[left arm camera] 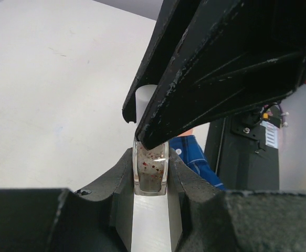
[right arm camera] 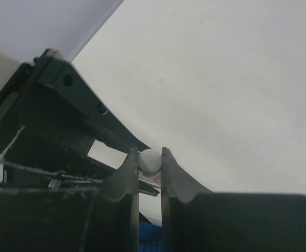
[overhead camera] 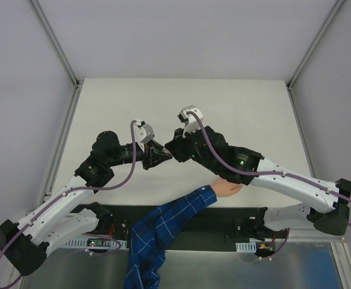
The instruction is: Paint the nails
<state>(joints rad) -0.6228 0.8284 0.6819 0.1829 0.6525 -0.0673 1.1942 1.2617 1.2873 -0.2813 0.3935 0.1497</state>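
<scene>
- Left wrist view: my left gripper point(left arm camera: 150, 176) clamps a small clear bottle point(left arm camera: 151, 170) speckled red inside.
- My right gripper point(right arm camera: 149, 164) pinches its white cap point(right arm camera: 149, 160).
- The nails can't be made out; the pale hand point(overhead camera: 228, 189) lies under my right arm, sleeve point(overhead camera: 163, 232) beside.

- Blue plaid fabric sleeve point(overhead camera: 163, 232): blue with darker and pale check lines.
- Pale flesh-coloured hand point(overhead camera: 230, 189): uniform skin tone.
- Clear glass bottle point(left arm camera: 151, 170): red specks inside.
- Round white cap point(right arm camera: 150, 160): plain white.
</scene>
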